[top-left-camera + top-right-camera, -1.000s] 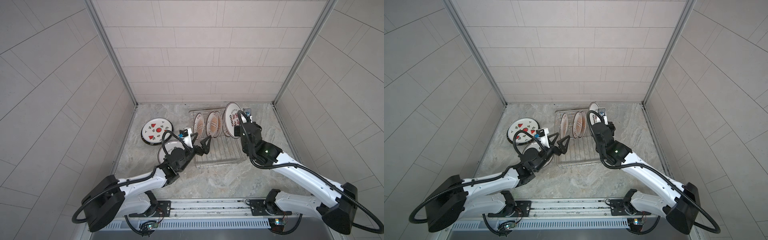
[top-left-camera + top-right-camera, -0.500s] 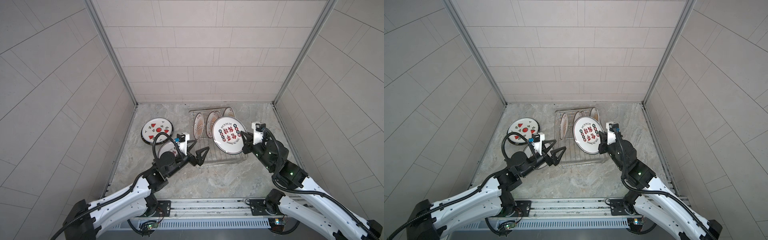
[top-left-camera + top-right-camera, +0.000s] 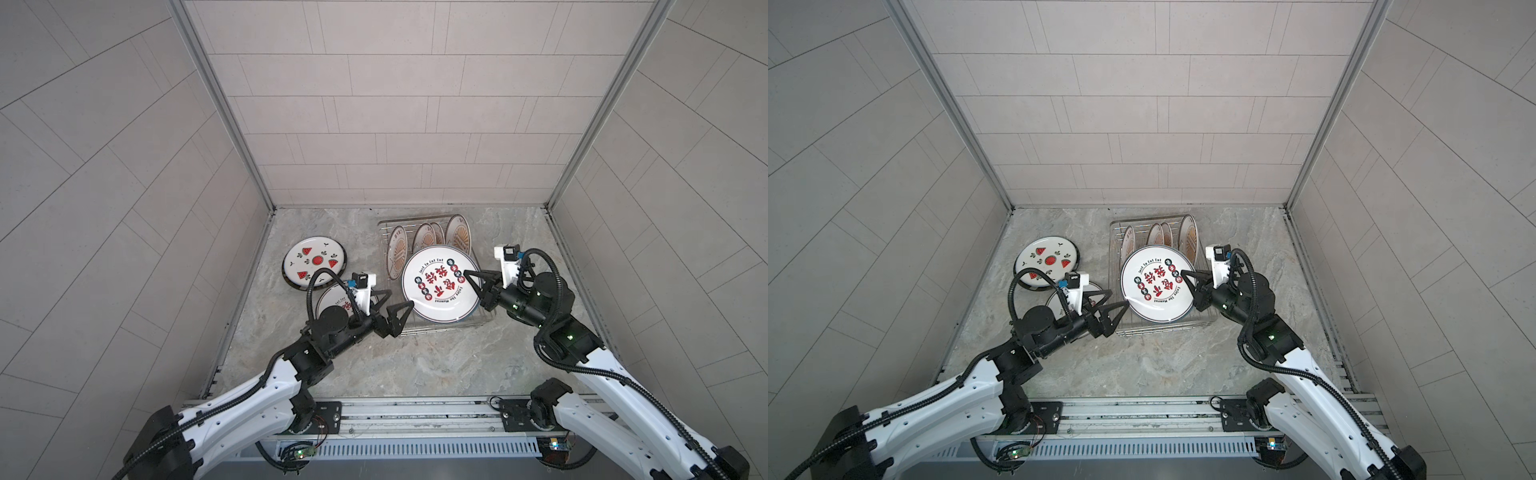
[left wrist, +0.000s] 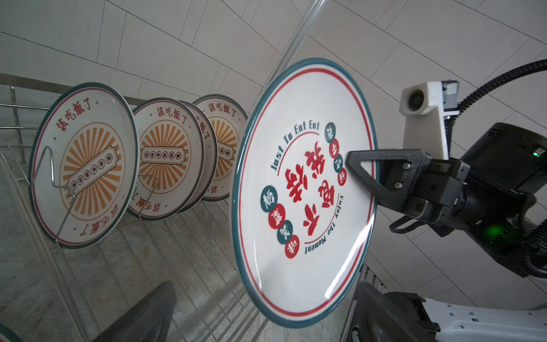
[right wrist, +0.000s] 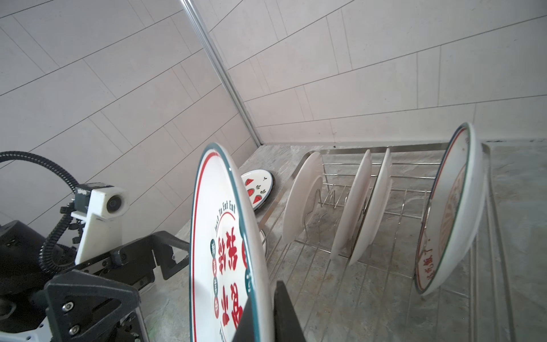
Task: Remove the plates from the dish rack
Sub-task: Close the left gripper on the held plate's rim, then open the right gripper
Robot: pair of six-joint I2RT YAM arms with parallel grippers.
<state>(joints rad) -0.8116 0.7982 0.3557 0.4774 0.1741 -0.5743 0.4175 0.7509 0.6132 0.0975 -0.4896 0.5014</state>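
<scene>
A white plate with red characters (image 3: 439, 289) (image 3: 1158, 289) hangs tilted above the front of the dish rack (image 3: 432, 328) (image 3: 1154, 330). My right gripper (image 3: 478, 286) (image 5: 266, 314) is shut on its right rim. My left gripper (image 3: 395, 305) (image 4: 260, 319) is open at the plate's left edge (image 4: 296, 314), whose rim lies between the spread fingers; I cannot tell whether they touch. Several sunburst plates (image 3: 424, 239) (image 4: 85, 165) stand upright at the back of the rack (image 5: 384, 266).
A watermelon plate (image 3: 314, 264) (image 3: 1047, 261) lies on the marble table left of the rack. Another plate (image 3: 332, 301) lies partly under my left wrist. Tiled walls close in on three sides.
My right gripper has lifted the red-character plate out of the back right of the rack and carried it forward and left. My left arm drew back and now has its open fingers at the plate's edge.
</scene>
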